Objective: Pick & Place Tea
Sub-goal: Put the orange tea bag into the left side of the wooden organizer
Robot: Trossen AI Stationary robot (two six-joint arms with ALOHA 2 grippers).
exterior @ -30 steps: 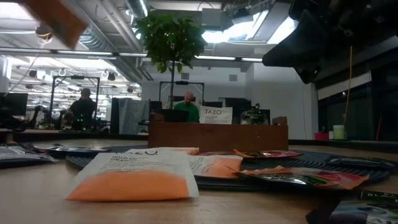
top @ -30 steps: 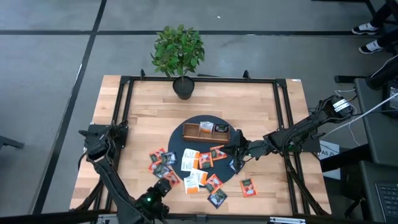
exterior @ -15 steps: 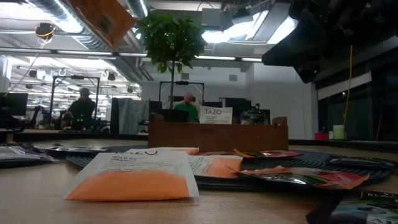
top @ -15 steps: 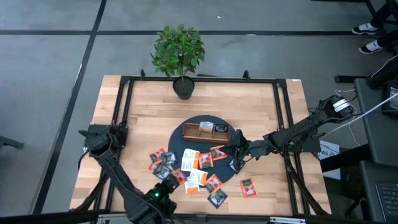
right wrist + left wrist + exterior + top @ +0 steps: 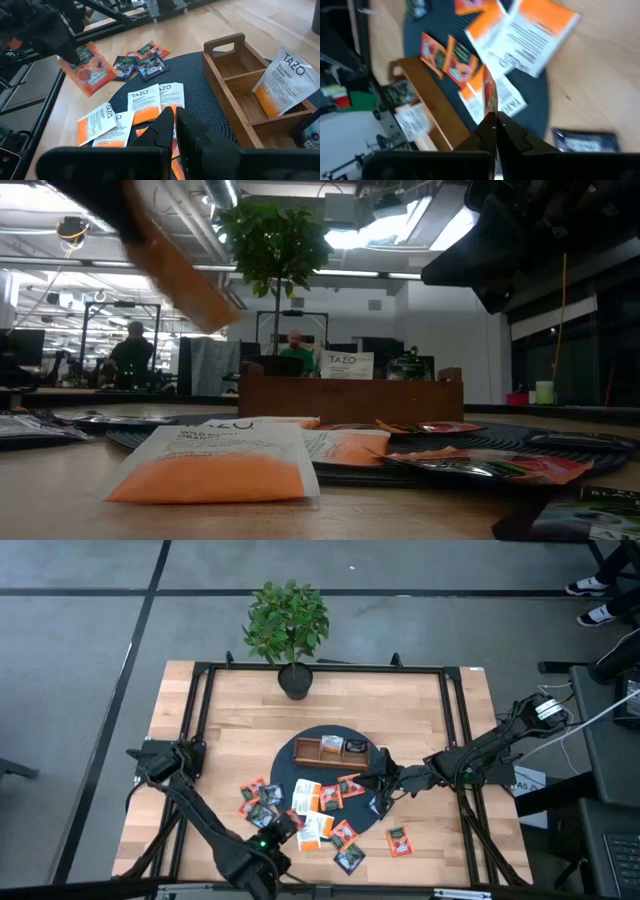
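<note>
1. The left gripper (image 5: pixel 492 120) is up off the table, fingers pinched tight on one orange sachet (image 5: pixel 489 95), which stands edge-on straight out from the fingertips.
2. From the right wrist view that same sachet (image 5: pixel 85 67) hangs in the air, clear of the wood, with the left arm dark behind it.
3. Below and ahead of the left gripper lies the round dark mat (image 5: pixel 540 100), scattered with loose tea sachets (image 5: pixel 520 35), orange-and-white ones overlapping.
4. Just beyond those sits the wooden tray (image 5: pixel 432 107), long side towards the gripper, with a sachet or two leaning in its compartments.
5. The right gripper (image 5: pixel 174 117) hovers well above the mat, fingers closed together with nothing between them.
6. Directly under its tips: white-and-orange sachets (image 5: pixel 145 97). Off to one side of it, the tray (image 5: pixel 240 75), holding an upright orange-and-white sachet (image 5: pixel 282 82) in the middle compartment.
7. From above, both grippers are at the near half of the table (image 5: pixel 420 710), the left gripper (image 5: pixel 283 828) at the mat's edge, the right gripper (image 5: pixel 377 783) beside the tray.
</note>
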